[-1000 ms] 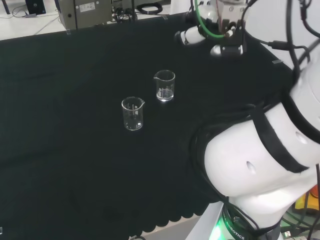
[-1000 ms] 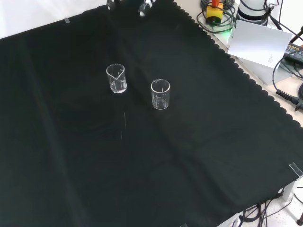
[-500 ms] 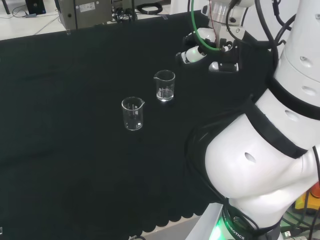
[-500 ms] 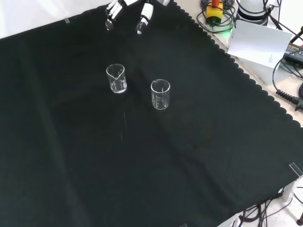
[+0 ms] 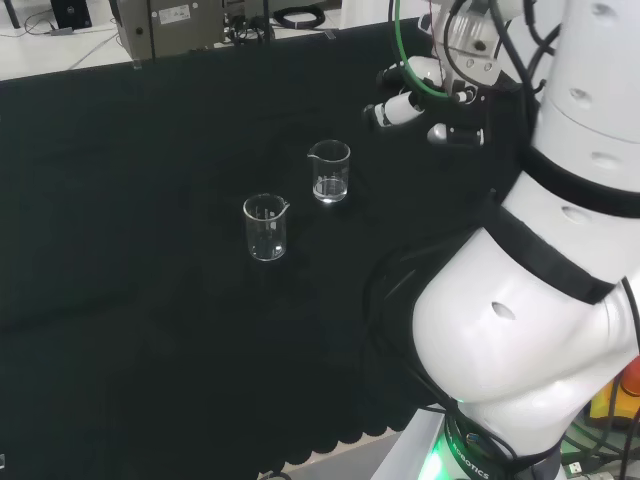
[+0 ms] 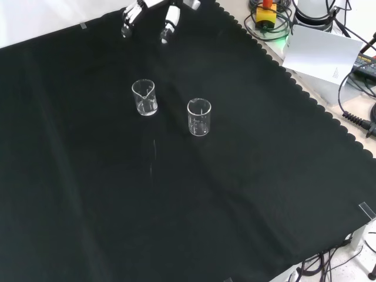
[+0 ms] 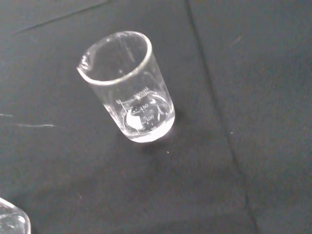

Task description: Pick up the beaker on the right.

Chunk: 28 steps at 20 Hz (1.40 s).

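Clear glass, with a small spout and printed marks on its side: this is the right beaker (image 5: 329, 172) in the head view, standing upright on the black cloth (image 5: 150, 300). It holds a little clear liquid. The other beaker (image 5: 265, 227), taller and empty, stands near it to the left and closer to the arm's base. The hand (image 5: 430, 95) hangs above the cloth to the right of both, fingers apart and relaxed, holding nothing. Between hand and beaker lies bare cloth.
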Each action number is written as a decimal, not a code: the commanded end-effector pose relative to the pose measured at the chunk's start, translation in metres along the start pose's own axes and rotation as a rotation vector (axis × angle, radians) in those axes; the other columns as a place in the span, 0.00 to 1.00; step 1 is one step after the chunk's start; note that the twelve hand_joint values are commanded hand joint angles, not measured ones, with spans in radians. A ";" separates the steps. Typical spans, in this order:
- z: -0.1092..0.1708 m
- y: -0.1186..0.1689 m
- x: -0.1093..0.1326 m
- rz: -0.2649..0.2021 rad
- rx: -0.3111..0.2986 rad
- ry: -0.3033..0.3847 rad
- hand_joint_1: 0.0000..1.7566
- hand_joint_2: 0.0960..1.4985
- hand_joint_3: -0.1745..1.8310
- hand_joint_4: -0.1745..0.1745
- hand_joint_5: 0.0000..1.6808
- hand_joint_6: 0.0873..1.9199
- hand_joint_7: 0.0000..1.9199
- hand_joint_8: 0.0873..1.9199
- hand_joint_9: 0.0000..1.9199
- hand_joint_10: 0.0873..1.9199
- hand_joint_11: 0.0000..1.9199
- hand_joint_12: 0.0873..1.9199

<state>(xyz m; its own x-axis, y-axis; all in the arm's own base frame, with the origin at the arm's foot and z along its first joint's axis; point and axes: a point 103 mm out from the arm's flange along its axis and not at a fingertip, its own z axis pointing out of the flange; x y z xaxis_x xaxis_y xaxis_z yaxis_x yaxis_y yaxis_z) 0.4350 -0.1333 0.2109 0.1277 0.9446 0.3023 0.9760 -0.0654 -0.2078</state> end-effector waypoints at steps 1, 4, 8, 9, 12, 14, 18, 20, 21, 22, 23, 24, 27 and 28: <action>0.064 0.052 0.006 -0.108 0.038 0.093 0.38 0.52 0.19 0.43 0.22 0.00 0.12 0.29 0.21 0.29 0.06 0.71; 0.071 0.055 0.002 -0.125 0.050 0.121 0.39 0.50 0.23 0.42 0.22 0.00 0.12 0.29 0.21 0.30 0.06 0.71; 0.082 0.057 -0.005 -0.160 0.045 0.176 0.39 0.46 0.27 0.42 0.21 0.00 0.12 0.30 0.22 0.29 0.06 0.71; 0.084 0.058 -0.007 -0.164 0.048 0.180 0.39 0.46 0.28 0.42 0.21 0.00 0.12 0.30 0.22 0.29 0.06 0.71; 0.090 0.060 -0.011 -0.172 0.056 0.182 0.40 0.45 0.28 0.42 0.21 0.00 0.12 0.30 0.22 0.29 0.06 0.71; 0.093 0.062 -0.013 -0.179 0.054 0.188 0.40 0.44 0.29 0.42 0.21 0.00 0.12 0.30 0.22 0.29 0.05 0.71; 0.098 0.065 -0.016 -0.211 0.054 0.203 0.41 0.43 0.29 0.42 0.21 0.00 0.12 0.30 0.21 0.29 0.05 0.71; 0.101 0.066 -0.020 -0.216 0.058 0.220 0.41 0.42 0.29 0.43 0.21 0.00 0.12 0.30 0.21 0.29 0.04 0.71; 0.103 0.067 -0.022 -0.218 0.057 0.230 0.41 0.42 0.29 0.43 0.21 0.00 0.12 0.30 0.21 0.29 0.04 0.71; 0.105 0.068 -0.022 -0.221 0.056 0.239 0.41 0.42 0.29 0.43 0.21 0.00 0.11 0.30 0.21 0.29 0.04 0.71; 0.106 0.069 -0.023 -0.221 0.050 0.248 0.42 0.42 0.29 0.43 0.20 0.00 0.12 0.30 0.21 0.29 0.04 0.71; 0.107 0.069 -0.024 -0.223 0.049 0.249 0.43 0.41 0.30 0.43 0.20 0.00 0.12 0.30 0.21 0.29 0.03 0.71; 0.112 0.072 -0.025 -0.224 0.049 0.266 0.45 0.40 0.30 0.43 0.20 0.00 0.12 0.30 0.20 0.29 0.02 0.71; 0.113 0.073 -0.025 -0.224 0.046 0.268 0.45 0.40 0.31 0.43 0.20 0.00 0.12 0.30 0.20 0.29 0.02 0.71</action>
<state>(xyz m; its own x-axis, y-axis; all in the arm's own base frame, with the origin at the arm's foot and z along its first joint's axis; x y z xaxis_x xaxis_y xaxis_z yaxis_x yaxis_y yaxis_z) 0.4796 -0.1270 0.0879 -0.0373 0.8299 0.5567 0.9751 0.1521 -0.1613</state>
